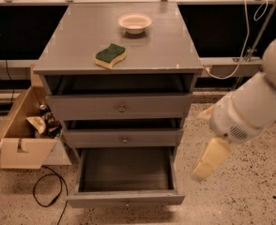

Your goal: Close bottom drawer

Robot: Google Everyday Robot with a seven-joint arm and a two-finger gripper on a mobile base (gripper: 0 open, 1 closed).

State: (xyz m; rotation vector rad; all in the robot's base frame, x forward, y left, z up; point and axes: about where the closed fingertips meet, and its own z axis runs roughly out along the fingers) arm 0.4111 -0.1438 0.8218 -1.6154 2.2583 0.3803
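The bottom drawer (126,198) stands pulled well out from the foot of the grey bench (81,41), its slim front panel nearest to me and low over the speckled floor (241,205), the small knob in the middle of it, the tray behind showing bare. Its panel runs left to right across my sight, and its travel is straight back under the bench, away from me. Above it the middle drawer (124,137) and the top drawer (121,108) are both pulled partly out. The robot's hand (209,159) hangs off to the right of the drawer's right side wall, apart from it, higher than the front panel and set a little back from it; whether the hand is open or closed I cannot tell from here, and it holds nothing that I can see. So the panel lies to the left of the hand, below it and towards me. By my reckoning the hand must get round in front of that panel, near the knob, before any push straight back will close it; pressed at the right corner alone, the drawer might skew. On the bench top lie a green sponge (111,55) and a small bowl (134,22); a cardboard box (20,139) sits on the floor at the left.
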